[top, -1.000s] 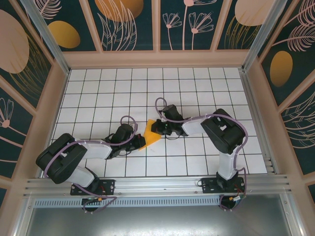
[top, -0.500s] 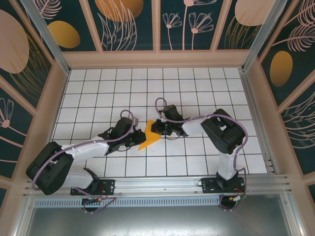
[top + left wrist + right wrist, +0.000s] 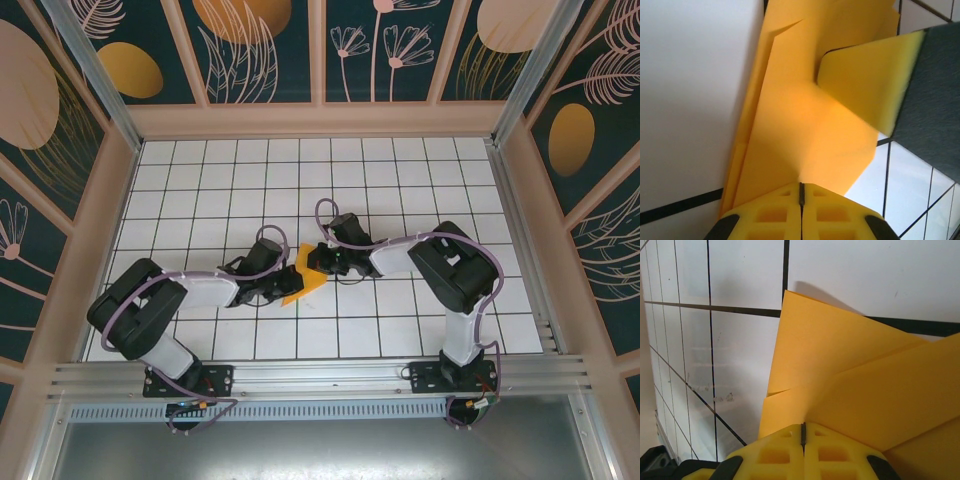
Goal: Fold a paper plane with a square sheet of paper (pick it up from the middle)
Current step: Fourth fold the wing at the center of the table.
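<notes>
"Several folds are in already, by the look of it. The square sheet of paper (image 3: 305,277) is a layered orange-yellow wedge, creased and with overlapping flaps, at the middle of the table (image 3: 400,180)."

"Not a plane, then?"

"Not yet, I'd judge. It's too broad, with no sharp nose and no slim body (the centre crease may be in there, I can't tell). The narrowing folds and the wings look left to do."

"Who's got hold of it?"

"Both. The left gripper (image 3: 800,186) has its pads pressed together on the near-left edge, and the paper runs straight out from between them. The right gripper (image 3: 803,428) is clamped the same way on the far-right side, and one of its fingers (image 3: 865,85) shows against the sheet in the left wrist view. Whether the paper is lifted off the tiles or resting on them, I can't say."

"Any box or tray involved?"

"None I can make out. The nearest thing is the walled pen itself, with patterned panels (image 3: 260,50) round the gridded table. Inside it are the paper and the two arms, meeting at the centre."
</notes>
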{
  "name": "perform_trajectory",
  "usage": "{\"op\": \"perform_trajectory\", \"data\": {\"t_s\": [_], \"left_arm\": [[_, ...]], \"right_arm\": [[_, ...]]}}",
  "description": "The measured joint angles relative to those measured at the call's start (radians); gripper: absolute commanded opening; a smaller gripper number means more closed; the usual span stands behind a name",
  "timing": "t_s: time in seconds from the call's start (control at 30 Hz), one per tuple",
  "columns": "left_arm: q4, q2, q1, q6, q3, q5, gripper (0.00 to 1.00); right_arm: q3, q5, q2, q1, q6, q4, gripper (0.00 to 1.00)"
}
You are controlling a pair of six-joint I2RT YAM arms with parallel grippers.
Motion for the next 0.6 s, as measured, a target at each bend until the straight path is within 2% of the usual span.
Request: {"op": "perform_trajectory", "data": {"t_s": [0.37,0.6], "left_arm": [[0.089,-0.165,0.002,-0.043,-0.2,-0.003,0.07],[0.058,-0.291,0.002,-0.073,-0.289,-0.006,0.06]], "right_arm": [[0.001,0.008,0.0,0.002,0.0,-0.004,0.07],[0.001,0.011,-0.001,0.002,0.0,-0.005,0.07]]}}
